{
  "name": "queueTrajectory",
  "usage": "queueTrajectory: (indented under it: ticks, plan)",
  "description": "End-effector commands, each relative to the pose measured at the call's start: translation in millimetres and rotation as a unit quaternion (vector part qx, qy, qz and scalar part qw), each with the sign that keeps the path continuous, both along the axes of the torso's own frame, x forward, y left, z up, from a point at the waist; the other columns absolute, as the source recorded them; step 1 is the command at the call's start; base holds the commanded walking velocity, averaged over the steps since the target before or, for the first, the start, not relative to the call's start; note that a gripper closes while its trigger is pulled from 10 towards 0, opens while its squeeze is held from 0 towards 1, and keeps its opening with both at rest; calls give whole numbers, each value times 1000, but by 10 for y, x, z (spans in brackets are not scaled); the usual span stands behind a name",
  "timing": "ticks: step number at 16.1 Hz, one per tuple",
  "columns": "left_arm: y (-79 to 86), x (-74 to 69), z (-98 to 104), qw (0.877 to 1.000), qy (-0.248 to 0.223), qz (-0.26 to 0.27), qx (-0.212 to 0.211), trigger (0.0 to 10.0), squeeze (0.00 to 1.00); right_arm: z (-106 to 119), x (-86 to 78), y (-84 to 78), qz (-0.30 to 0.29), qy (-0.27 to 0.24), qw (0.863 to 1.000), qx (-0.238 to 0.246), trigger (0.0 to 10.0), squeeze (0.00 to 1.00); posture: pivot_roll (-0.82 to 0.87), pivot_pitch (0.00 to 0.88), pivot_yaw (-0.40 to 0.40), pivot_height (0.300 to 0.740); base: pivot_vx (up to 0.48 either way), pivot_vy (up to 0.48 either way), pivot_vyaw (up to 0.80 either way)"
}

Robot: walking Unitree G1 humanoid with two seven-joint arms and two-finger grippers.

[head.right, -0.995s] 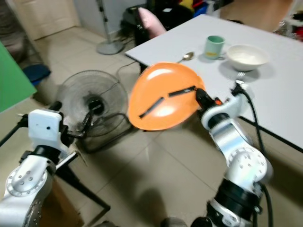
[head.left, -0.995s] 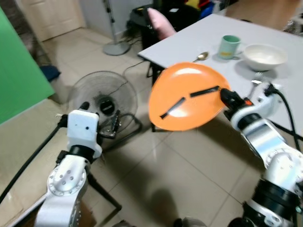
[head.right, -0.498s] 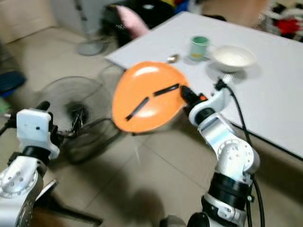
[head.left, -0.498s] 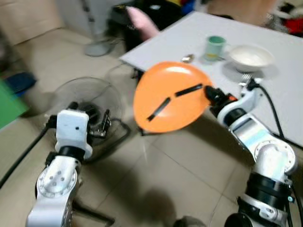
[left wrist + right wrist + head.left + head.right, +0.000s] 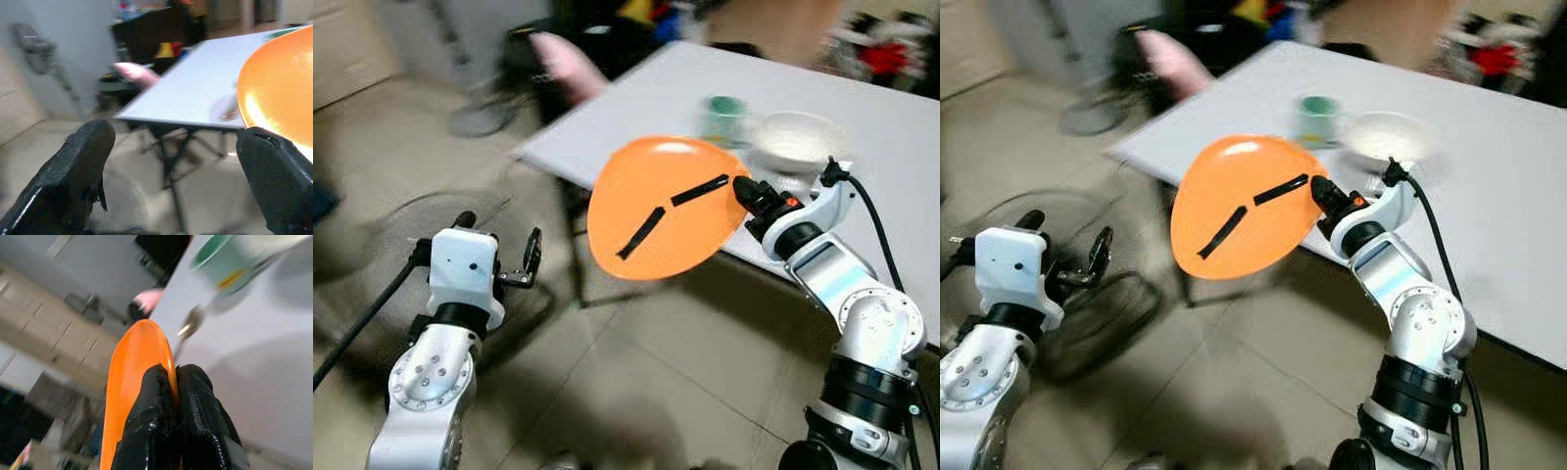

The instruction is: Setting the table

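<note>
We find the right gripper pinching the rim of the orange plate, its two black fingers pressed together with the plate's edge between them. The plate is held in the air, tilted well up on edge, its face turned toward the head camera. It extends from the fingers toward the robot's left, so most of it hangs off the near edge of the white table, over the tiled floor.

The table lies ahead and to the right of the plate. We judge the coming move to be a carry forward and rightward, then a levelling of the plate over bare tabletop. The right arm is the nearer one and already has the load.

On the table stand a green mug and a white bowl, close beside each other and just beyond the plate's upper rim. A spoon lies near the mug; the head views are blurred, so we place it from the right wrist view alone. Open tabletop lies to the right of the bowl.

The left gripper hangs low on the left, its fingers spread and empty.
</note>
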State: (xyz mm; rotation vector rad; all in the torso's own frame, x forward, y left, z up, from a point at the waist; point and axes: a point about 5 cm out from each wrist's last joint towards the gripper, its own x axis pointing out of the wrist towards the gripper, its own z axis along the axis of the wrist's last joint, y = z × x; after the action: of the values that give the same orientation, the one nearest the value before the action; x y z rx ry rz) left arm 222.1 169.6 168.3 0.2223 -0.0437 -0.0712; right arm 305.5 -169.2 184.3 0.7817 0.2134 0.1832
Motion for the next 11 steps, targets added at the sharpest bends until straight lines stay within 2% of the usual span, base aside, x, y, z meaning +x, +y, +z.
queueTrajectory:
  ticks: [1, 4, 9, 11]
  plan:
    - [-25, -11, 27, 1000, -4, -10, 4, 10000, 0, 89, -13, -67, -14, -23, 1000, 13, 10000, 0, -42, 52, 40, 740, 352, 0, 0]
    - [-25, -24, 24, 1000, -4, -12, 5, 10000, 0, 68, -24, -67, -15, -17, 999, 27, 10000, 0, -38, 51, 40, 740, 342, 0, 0]
    - [-18, -59, 7, 1000, 3, -16, 7, 10000, 0, 3, 6, -107, -40, 6, 996, 81, 10000, 0, -26, 41, 46, 740, 0, 0, 0]
    - [-17, -63, 6, 1000, 4, -17, 8, 10000, 0, -7, 11, -99, -39, 9, 996, 85, 10000, 0, -22, 40, 46, 740, 0, 0, 0]
